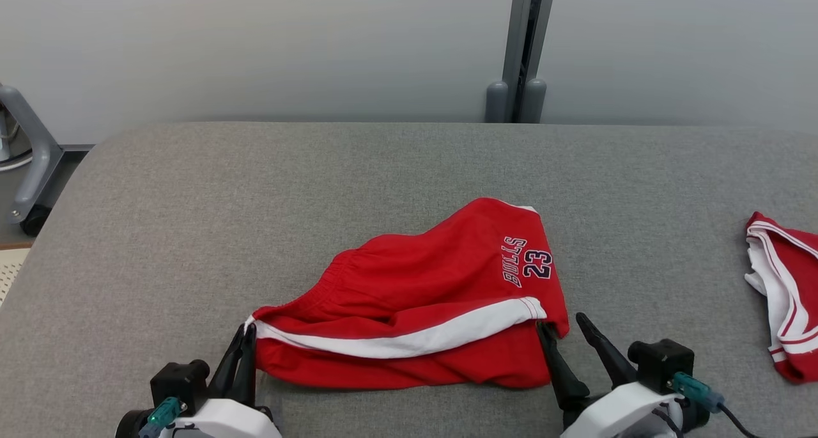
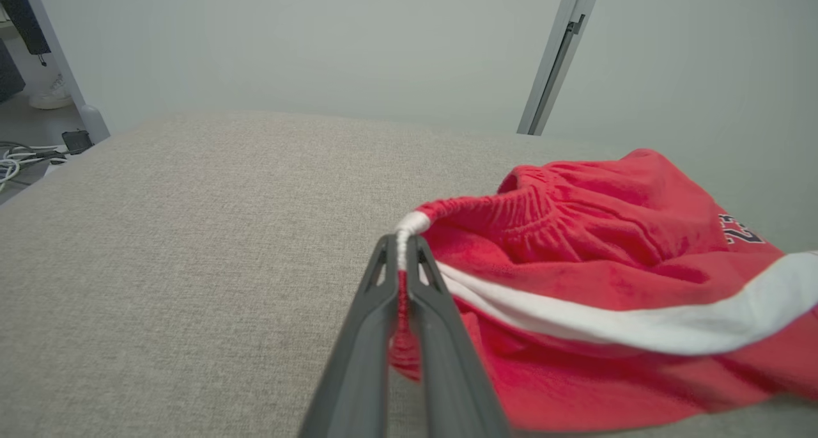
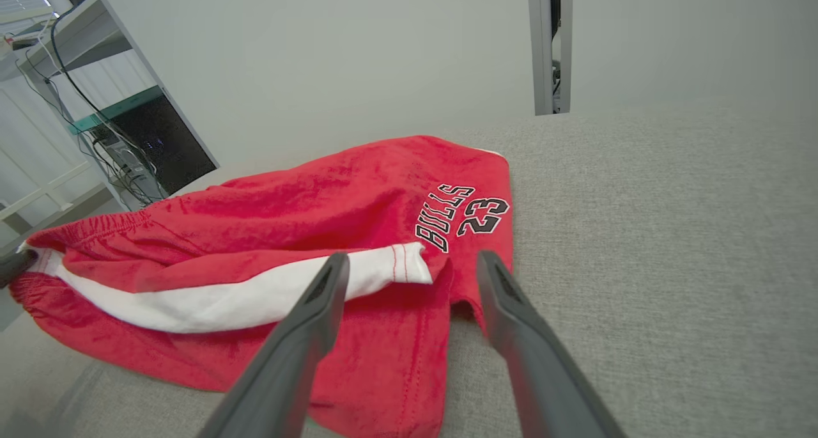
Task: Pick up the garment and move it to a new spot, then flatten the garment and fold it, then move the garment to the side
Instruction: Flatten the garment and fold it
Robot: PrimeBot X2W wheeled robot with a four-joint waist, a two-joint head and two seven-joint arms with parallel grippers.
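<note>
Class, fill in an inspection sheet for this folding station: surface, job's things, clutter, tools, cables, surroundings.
Surface: grey fabric tabletop, flat.
Job's things: red shorts, rumpled, near the front edge.
Clutter: second red-and-white garment at the right edge.
Tools: left tool shut on the shorts' waistband corner; right tool open at the leg hem, not gripping.
Cables: cable off the right wrist; loose cables on the floor beyond the table.
Surroundings: pale wall, grey post, wheeled stand.

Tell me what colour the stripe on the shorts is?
White stripe on red shorts, clearest in the head view.
</note>
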